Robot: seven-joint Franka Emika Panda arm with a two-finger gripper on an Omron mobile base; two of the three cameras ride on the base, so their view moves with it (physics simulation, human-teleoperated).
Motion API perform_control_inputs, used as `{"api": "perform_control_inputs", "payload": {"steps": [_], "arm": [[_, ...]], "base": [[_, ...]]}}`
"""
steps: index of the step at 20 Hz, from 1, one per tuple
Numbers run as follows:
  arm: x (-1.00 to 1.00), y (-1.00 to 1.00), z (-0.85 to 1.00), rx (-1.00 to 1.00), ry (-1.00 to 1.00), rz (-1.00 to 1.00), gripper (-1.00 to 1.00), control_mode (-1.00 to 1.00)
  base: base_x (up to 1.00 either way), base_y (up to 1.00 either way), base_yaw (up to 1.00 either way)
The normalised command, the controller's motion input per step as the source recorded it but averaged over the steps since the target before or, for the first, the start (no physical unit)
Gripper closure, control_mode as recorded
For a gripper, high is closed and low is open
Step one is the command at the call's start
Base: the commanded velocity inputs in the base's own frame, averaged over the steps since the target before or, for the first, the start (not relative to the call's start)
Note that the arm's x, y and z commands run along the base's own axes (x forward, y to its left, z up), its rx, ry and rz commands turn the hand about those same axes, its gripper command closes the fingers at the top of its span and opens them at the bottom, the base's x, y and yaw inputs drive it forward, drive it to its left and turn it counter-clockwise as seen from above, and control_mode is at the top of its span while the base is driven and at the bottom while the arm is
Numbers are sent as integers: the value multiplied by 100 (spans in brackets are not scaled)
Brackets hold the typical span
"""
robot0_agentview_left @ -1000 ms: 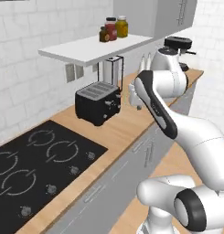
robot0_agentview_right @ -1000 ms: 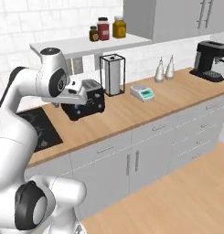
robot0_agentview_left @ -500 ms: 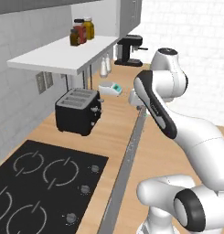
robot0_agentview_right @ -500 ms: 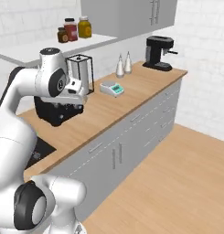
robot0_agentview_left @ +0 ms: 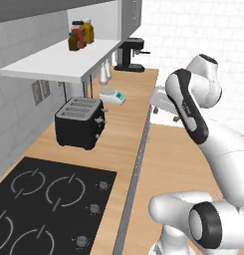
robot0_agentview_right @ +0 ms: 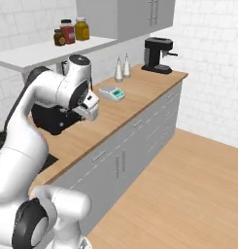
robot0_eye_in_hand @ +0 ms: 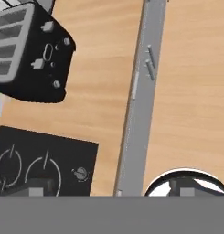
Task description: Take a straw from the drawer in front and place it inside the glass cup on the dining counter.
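While the jaws stand spread — holding nothing — the hand (robot0_agentview_right: 90,106) hangs above the wooden counter (robot0_agentview_right: 135,97).

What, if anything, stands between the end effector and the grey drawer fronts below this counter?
Nothing visible does. The open end effector hangs above the edge of the counter, with the drawer fronts just below it. All of them are shut.

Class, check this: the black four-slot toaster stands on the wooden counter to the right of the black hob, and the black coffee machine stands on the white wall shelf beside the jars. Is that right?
One error: the black coffee machine stands on the wooden counter, at its far end, not on the white wall shelf, as the right base view shows. The black four-slot toaster does stand right of the black hob.
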Motion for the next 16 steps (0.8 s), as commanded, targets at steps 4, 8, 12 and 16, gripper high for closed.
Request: {"api": "perform_control_inputs", "payload": {"steps": [4, 8, 12, 16], "arm": [[7, -100, -45, 60, 0, -21, -100, -100], [35, -99, -91, 63, 0, -10, -100, -100], [41, -61, -100, 57, 0, -1, -100, -100], [52, -10, -100, 36, -2, 0, -100, -100]], "base": [[0, 0, 0], [0, 0, 0], [0, 0, 0], [0, 0, 0]]}}
